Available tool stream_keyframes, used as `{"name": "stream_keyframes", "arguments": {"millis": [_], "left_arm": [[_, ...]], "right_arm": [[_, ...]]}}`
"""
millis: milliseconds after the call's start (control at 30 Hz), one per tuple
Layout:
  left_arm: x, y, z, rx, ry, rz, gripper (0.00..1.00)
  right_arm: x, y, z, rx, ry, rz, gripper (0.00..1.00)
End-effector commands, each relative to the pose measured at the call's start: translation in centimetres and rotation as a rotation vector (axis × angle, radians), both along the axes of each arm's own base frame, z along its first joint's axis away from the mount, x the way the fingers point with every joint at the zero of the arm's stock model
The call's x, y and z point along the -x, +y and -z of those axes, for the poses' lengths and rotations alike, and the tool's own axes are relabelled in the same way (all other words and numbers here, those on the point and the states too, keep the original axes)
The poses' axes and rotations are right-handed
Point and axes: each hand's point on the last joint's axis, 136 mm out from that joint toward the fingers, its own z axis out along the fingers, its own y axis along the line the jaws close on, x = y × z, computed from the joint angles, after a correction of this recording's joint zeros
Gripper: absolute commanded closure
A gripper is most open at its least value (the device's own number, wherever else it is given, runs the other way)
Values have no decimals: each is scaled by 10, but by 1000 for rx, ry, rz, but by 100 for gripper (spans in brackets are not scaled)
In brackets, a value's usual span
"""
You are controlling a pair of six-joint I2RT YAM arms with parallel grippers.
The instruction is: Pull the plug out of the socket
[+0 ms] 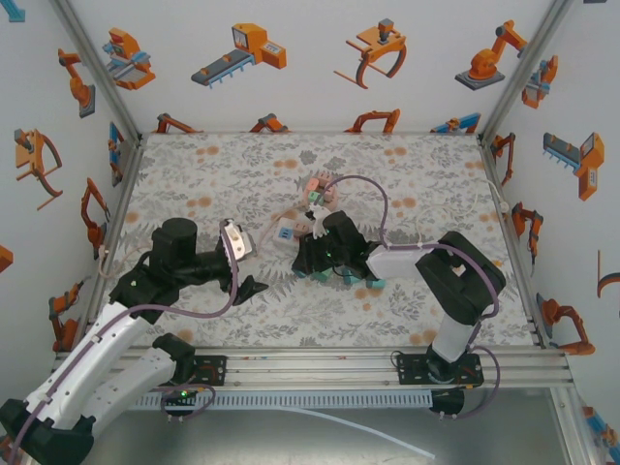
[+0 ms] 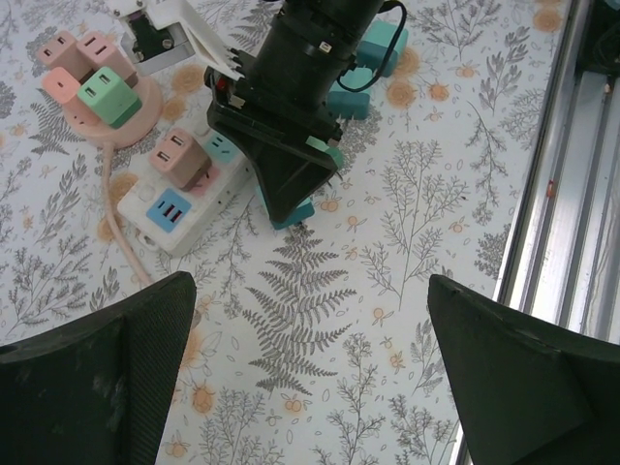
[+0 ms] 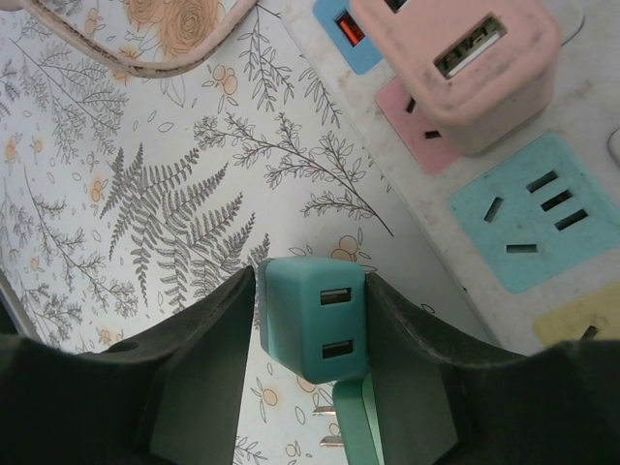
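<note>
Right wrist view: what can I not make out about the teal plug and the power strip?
Teal plug: the right fingers cover its sides.
Grip: shadow hides whether the fingers press the plug or only flank it.
Power strip: the right edge cuts off the yellow socket, the top edge the pink plug.
</note>
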Motion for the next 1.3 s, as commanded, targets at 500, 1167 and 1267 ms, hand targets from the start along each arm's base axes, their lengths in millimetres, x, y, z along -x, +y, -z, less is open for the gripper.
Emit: {"name": "stream_keyframes", "arguments": {"millis": [500,1167,1267], "left_arm": [[-74,14,6,60,110,-422,3],[-163,52,42,308,670,-1017,1],[-173,53,52,298,732,-1088,8]], "right_arm": [[-9,-35,-80,28,-368,68,50],[-22,-39,-162,-36,-906,74,37],[-28,-31,-159,-34,-894,62,36]]}}
